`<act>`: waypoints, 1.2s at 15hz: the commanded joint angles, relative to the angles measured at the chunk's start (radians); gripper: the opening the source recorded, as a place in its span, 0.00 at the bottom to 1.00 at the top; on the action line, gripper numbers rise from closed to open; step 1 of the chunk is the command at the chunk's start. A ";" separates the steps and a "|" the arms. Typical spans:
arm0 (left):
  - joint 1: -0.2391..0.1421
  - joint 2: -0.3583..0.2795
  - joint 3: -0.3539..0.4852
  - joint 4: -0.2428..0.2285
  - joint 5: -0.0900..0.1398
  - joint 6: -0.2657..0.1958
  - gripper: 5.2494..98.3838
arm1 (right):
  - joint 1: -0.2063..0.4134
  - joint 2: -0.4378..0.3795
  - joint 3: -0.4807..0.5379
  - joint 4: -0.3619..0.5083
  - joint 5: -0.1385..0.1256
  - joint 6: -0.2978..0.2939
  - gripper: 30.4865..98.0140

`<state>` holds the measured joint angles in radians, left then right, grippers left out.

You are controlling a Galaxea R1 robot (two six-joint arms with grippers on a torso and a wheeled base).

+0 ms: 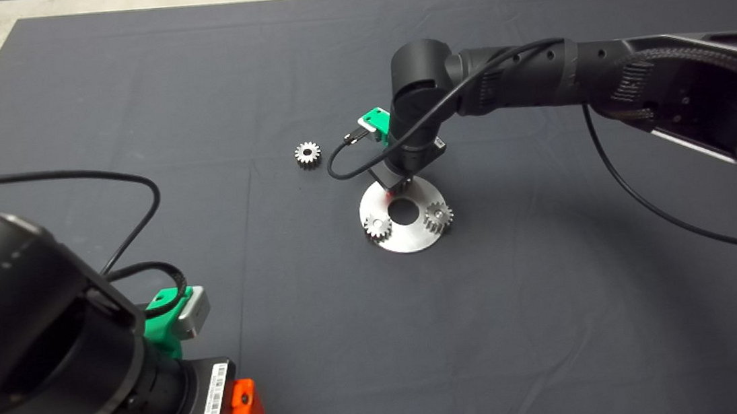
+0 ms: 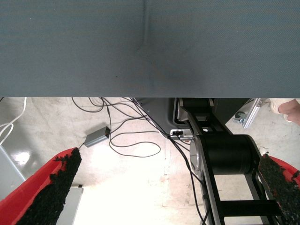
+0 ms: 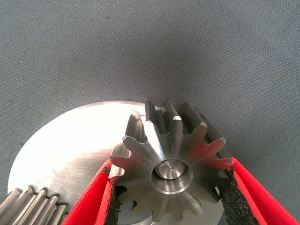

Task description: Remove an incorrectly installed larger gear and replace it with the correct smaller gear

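My right gripper [image 1: 397, 190] reaches down to the back edge of a round steel plate [image 1: 412, 238]. In the right wrist view its red fingers [image 3: 89, 199] press both flanks of the larger gear [image 3: 171, 159], so the right gripper [image 3: 169, 166] is shut on it. That gear lies flat over the plate [image 3: 70, 150], with a shiny pin showing in its centre; in the head view it is hidden under the gripper. Two smaller gears [image 1: 378, 226] [image 1: 438, 216] sit on the plate's front. A third smaller gear [image 1: 307, 153] lies loose on the mat to the plate's left. My left gripper [image 2: 168, 157] is parked at the lower left, open and holding nothing.
A round hole [image 1: 403, 211] opens in the plate's middle. The right arm's black cable [image 1: 344, 162] loops down between the loose gear and the plate. In the left wrist view the mat's edge [image 2: 150, 96] shows, with floor cables and the robot's base beyond it.
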<state>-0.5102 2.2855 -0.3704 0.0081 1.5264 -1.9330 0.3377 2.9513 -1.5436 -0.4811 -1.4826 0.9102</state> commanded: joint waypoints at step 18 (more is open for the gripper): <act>-0.011 0.003 0.018 -0.016 0.011 -0.009 0.99 | 0.150 -0.072 0.140 -0.024 -0.128 0.012 0.24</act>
<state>-0.5102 2.2870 -0.3704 0.0081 1.5264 -1.9334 0.4291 2.9351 -1.4177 -0.5026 -1.5268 0.9172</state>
